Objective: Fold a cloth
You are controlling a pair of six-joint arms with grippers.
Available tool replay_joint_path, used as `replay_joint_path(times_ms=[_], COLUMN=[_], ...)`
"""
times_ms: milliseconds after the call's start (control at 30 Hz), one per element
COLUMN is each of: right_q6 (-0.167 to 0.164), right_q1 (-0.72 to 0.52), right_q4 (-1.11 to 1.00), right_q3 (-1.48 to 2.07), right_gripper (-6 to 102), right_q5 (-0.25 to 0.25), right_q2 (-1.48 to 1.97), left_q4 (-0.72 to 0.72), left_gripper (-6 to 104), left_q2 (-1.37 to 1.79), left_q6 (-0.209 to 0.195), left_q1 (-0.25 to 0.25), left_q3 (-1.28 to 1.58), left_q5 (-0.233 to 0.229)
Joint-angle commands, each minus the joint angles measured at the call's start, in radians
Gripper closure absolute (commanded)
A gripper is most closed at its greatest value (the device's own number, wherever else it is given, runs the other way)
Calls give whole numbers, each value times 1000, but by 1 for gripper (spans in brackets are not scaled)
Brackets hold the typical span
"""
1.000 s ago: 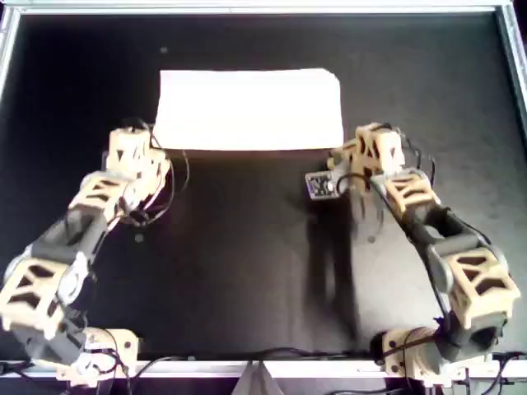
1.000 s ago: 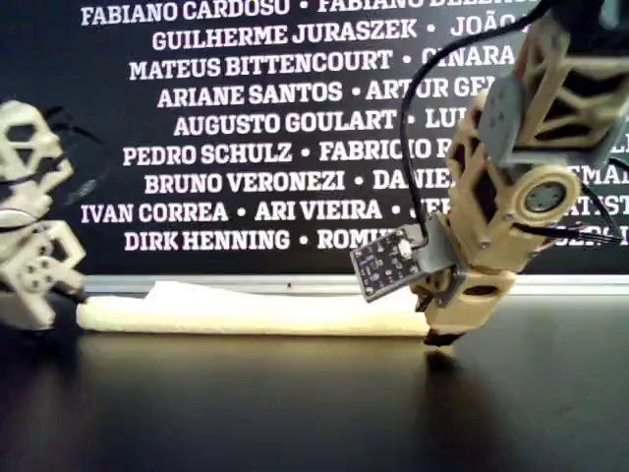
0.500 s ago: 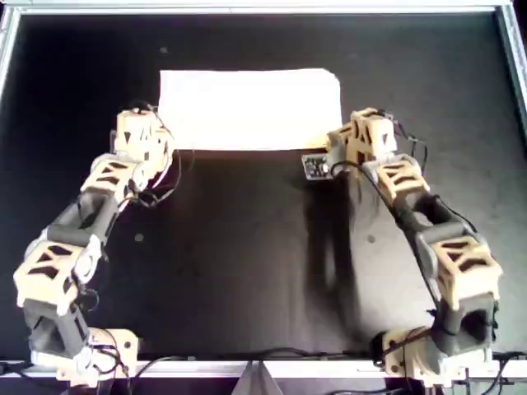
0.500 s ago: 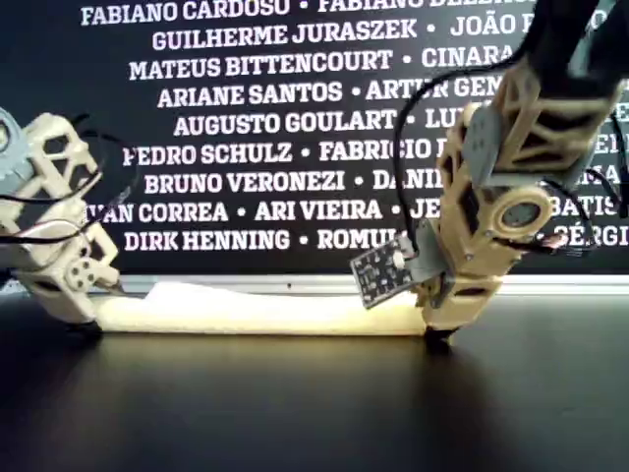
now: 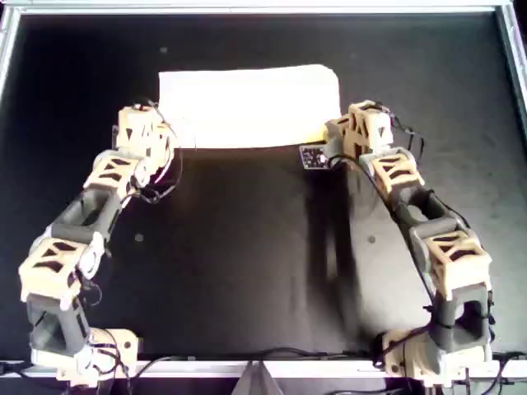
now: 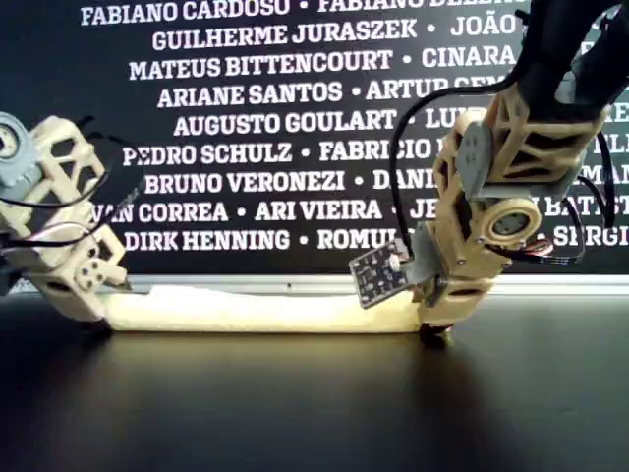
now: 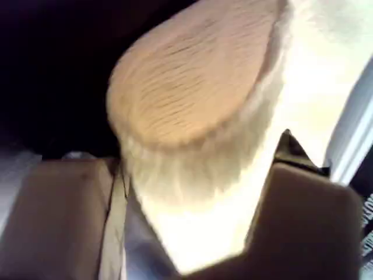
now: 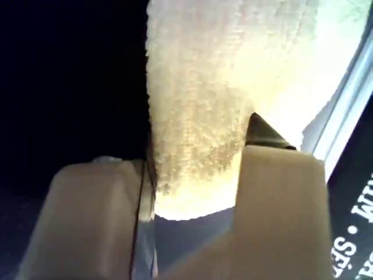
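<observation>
The pale yellow cloth [image 5: 247, 107] lies folded into a wide band on the black table, seen edge-on in the exterior view [image 6: 256, 313]. One arm's gripper [image 5: 155, 138] sits at its near left corner and the other arm's gripper [image 5: 342, 138] at its near right corner. The wrist views do not show which arm is which. In the first wrist view my first gripper [image 7: 201, 157] has a thick cloth corner [image 7: 192, 105] between its jaws. In the second wrist view my second gripper [image 8: 198, 143] likewise closes on the cloth [image 8: 204, 87].
The black table has a metal frame rail [image 5: 247, 8] along its far edge. A banner with white names [image 6: 246, 98] stands behind it. A small circuit board [image 5: 313, 156] hangs off the arm at the overhead view's right, also seen in the exterior view [image 6: 378, 275].
Both arms have moved in toward the far side and reached the cloth's near corners. The cloth has shifted slightly toward the far rail.
</observation>
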Motion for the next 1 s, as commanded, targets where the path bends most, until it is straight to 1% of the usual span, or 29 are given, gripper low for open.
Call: replay_joint_path(times_ms=[0,300,367,433,533,633,700,800,833,900,933,967], right_q6=[-6,-6,-5,3,8,9,9,9,9,9,9,8], right_q1=[8,8,8,8,6,6,6,6,6,6,6,6], right_q4=[-41,-41,-41,-41,-43,-43,-43,-43,-43,-43,-43,-43], right_q3=[-80,-78,-75,-77,-78,-78,-80,-81,-80,-58,-57,-57], right_gripper=[34,34,38,45,59,74,83,96,99,98,97,97], right_q5=[-6,-6,-6,-6,-6,-6,-6,-6,-6,-6,-6,-6], right_q2=[15,15,15,15,15,26,35,38,37,46,46,46], left_q4=[-8,-6,-6,-6,-6,-6,-6,-6,-6,-6,-6,-6], left_gripper=[12,12,13,18,32,50,63,82,88,99,102,101], left_q2=[-21,-35,-35,-35,-35,-35,-29,-20,-20,-17,-17,-17], left_q6=[5,5,2,-5,-8,-9,-9,-9,-9,-9,-9,-9], left_q1=[-9,-9,-9,-9,-9,-9,-12,-20,-21,-23,-23,-23], left_q3=[-58,-61,-60,-60,-64,-64,-64,-66,-66,-66,-66,-55], left_q5=[-5,-6,-6,-6,-6,-6,9,14,14,14,14,14])
